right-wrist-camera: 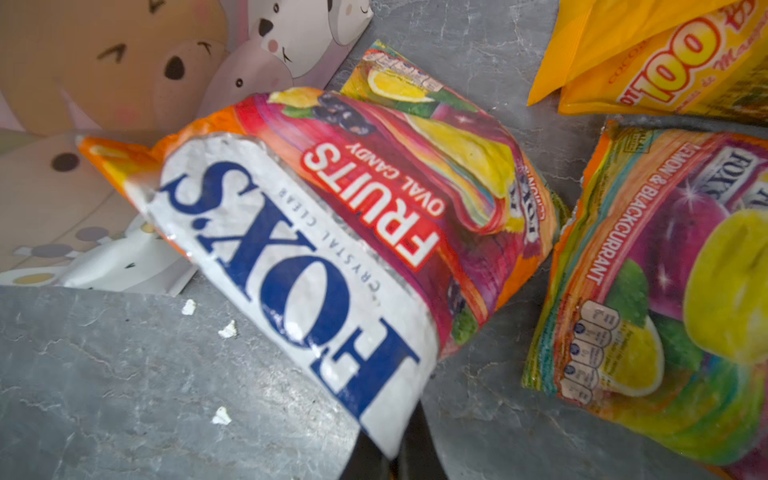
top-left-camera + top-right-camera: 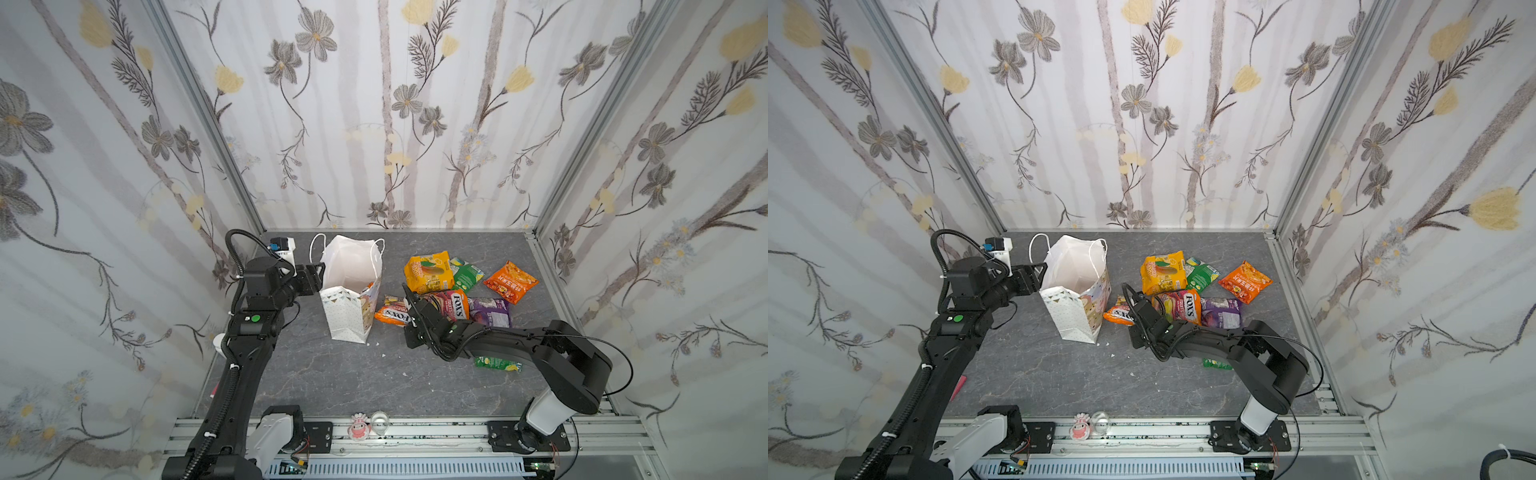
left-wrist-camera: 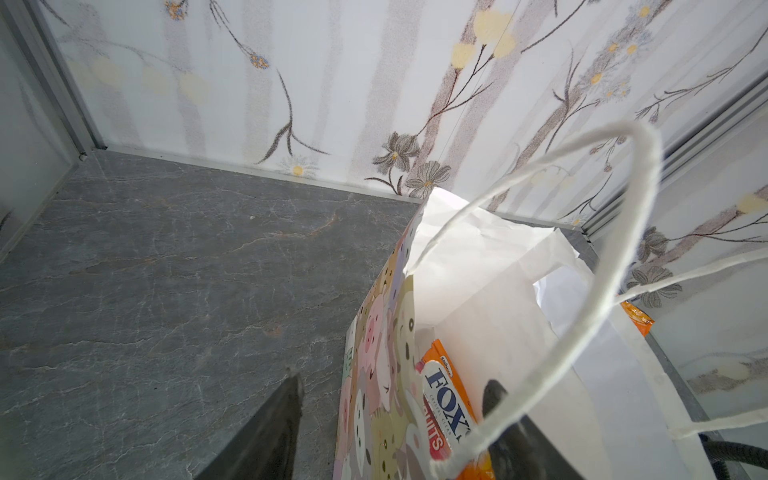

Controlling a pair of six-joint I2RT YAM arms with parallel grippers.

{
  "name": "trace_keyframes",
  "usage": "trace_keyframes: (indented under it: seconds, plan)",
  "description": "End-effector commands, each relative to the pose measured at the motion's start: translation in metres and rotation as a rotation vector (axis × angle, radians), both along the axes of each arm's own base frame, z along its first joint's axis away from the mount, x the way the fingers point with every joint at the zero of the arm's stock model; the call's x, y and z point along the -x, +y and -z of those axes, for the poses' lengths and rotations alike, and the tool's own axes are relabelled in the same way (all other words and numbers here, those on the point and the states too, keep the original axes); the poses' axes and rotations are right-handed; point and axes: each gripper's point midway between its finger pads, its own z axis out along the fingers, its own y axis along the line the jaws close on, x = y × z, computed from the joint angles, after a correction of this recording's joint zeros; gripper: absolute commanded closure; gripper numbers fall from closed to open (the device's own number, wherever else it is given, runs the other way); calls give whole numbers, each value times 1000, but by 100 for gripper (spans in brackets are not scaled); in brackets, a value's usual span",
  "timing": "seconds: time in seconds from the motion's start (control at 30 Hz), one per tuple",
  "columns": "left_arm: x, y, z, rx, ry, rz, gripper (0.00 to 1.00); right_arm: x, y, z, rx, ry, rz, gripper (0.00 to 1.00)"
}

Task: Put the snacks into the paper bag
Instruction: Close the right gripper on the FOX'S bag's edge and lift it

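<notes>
The white paper bag [image 2: 348, 309] stands open at the back left, with one FOX'S packet [image 3: 444, 399] inside it. My left gripper [image 2: 318, 276] is open and straddles the bag's printed wall [image 3: 374, 353], one finger [image 3: 286, 411] outside and the other inside. My right gripper [image 2: 409, 319] is shut on a corner of a FOX'S candy packet [image 1: 332, 232] lying by the bag's foot [image 2: 1119, 316]. Another FOX'S packet [image 2: 451, 305], a yellow-orange packet [image 2: 428, 272], a green one [image 2: 467, 275], an orange chip bag [image 2: 510, 282] and a purple one [image 2: 490, 312] lie to the right.
Another green packet [image 2: 498, 365] lies partly under my right arm. Small white crumbs [image 2: 384, 355] dot the grey tabletop. A pink figurine [image 2: 359, 429] and a clear cup [image 2: 379, 422] sit on the front rail. Flowered walls enclose three sides.
</notes>
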Motion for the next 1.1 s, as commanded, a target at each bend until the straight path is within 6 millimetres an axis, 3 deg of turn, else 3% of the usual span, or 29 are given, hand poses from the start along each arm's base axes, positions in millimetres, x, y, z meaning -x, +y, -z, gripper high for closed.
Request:
trace_keyframes:
  seconds: [0.0, 0.2, 0.4, 0.87, 1.07]
  plan:
    - [-2, 1, -8, -9, -40, 0, 32, 2, 7, -15, -64, -6, -28, 100]
    - [-1, 0, -10, -8, -48, 2, 32, 11, 15, -47, -159, -17, -91, 100]
    - [-1, 0, -10, -5, -48, 6, 32, 17, 10, -76, -228, -36, -124, 100]
    - [1, 0, -14, -3, -60, 6, 31, 28, 8, -105, -354, -61, -154, 100]
    - [2, 0, -13, -4, -62, 0, 31, 38, 6, -132, -415, -102, -198, 100]
